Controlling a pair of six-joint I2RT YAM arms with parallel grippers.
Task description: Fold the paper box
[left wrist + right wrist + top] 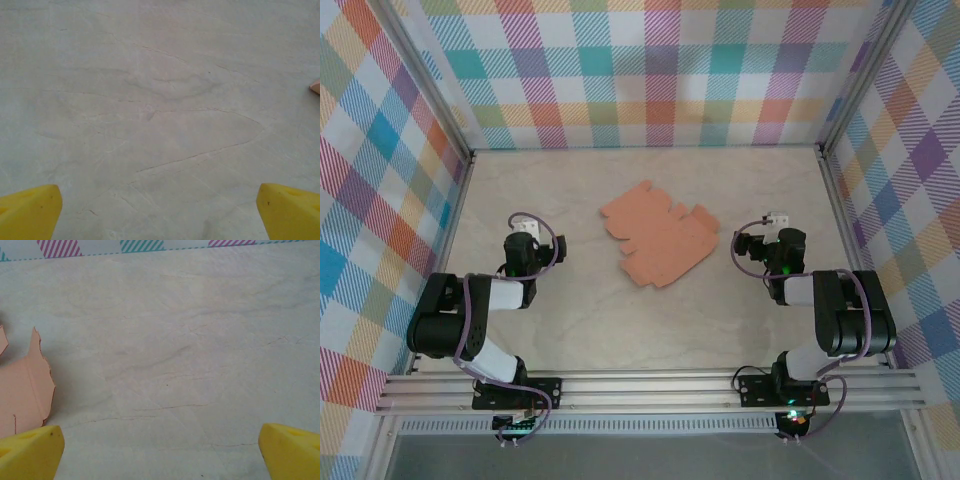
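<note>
We log the paper box (660, 238) as a flat, unfolded sheet at mid-surface, between the arms. Both jaws are spread wide and empty. The right arm (840, 320) is nearer, with the sheet's edge to its left.

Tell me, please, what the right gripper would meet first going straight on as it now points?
Most likely the bare table, though depth is unclear; further on stands the checked back wall. The paper box lies to the left of the right gripper, off that line.
</note>
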